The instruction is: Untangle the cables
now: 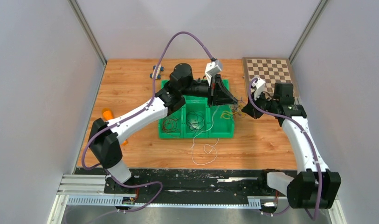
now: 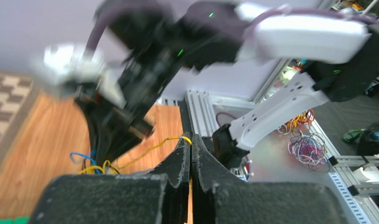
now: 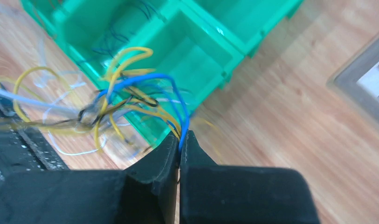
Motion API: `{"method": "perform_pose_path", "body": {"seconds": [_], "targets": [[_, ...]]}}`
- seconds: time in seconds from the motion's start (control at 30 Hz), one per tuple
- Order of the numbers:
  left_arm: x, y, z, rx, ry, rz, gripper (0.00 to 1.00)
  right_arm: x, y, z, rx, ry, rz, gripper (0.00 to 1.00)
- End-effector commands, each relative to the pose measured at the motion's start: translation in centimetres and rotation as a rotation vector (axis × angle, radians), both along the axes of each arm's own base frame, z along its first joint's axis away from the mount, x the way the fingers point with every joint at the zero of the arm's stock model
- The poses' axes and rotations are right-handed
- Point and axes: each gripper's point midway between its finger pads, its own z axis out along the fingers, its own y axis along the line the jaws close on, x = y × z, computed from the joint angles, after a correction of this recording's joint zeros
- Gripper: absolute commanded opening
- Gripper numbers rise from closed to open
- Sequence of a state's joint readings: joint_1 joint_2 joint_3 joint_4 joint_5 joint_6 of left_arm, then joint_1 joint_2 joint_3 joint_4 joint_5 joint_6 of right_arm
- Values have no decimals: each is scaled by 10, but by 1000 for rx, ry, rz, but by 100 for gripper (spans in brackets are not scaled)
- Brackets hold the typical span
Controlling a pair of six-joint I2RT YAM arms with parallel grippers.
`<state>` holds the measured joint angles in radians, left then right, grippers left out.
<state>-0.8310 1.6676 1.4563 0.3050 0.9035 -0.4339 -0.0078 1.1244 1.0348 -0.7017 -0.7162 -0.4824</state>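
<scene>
A tangle of thin yellow, blue and black cables (image 3: 127, 100) hangs between my two grippers above the right end of the green bin (image 1: 178, 133). My left gripper (image 2: 191, 140) is shut on a yellow cable (image 2: 152, 147) that runs from its tips down to the knot. My right gripper (image 3: 182, 138) is shut on a blue cable (image 3: 175, 95) and some yellow strands of the same tangle. In the top view the two grippers (image 1: 241, 108) face each other closely. A white cable (image 1: 203, 147) trails from the bin onto the table. Dark cables (image 1: 195, 122) lie in the bin.
The green bin has several compartments. A checkerboard (image 1: 269, 72) lies at the back right. An orange object (image 1: 106, 114) sits by the left arm. A small blue object (image 1: 155, 71) lies at the back.
</scene>
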Motion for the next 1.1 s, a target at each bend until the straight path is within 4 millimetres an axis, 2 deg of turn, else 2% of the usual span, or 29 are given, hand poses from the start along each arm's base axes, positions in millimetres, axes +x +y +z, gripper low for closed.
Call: {"method": "perform_pose_path", "body": {"seconds": [0.0,0.13,0.2,0.33,0.43,0.53,0.6,0.63,0.83,0.93,1.07], "targets": [[-37,41,118,-231,-194,-51,0,25,-34,-48,-127,24,-114,4],[-34,62,151,-270,-223,-28,0,29,-62,-83,-155,82,-173,4],[-29,74,168,-289,-242,-3,0,26,-81,-104,-182,115,-195,0],[-22,96,205,-336,-309,47,0,20,-121,-140,-229,184,-260,0],[-23,110,236,-386,-369,74,0,14,-148,-165,-273,246,-303,0],[-25,118,255,-419,-397,88,0,9,-168,-181,-295,290,-337,2],[-28,121,264,-439,-415,92,0,8,-176,-185,-291,309,-356,9],[-30,123,266,-445,-422,92,0,9,-178,-183,-274,308,-362,9],[-34,130,266,-452,-442,103,0,13,-185,-169,-269,280,-371,3],[-30,137,272,-462,-470,134,0,9,-196,-175,-293,293,-378,6],[-27,152,293,-487,-526,185,0,5,-216,-186,-297,335,-410,8]]}}
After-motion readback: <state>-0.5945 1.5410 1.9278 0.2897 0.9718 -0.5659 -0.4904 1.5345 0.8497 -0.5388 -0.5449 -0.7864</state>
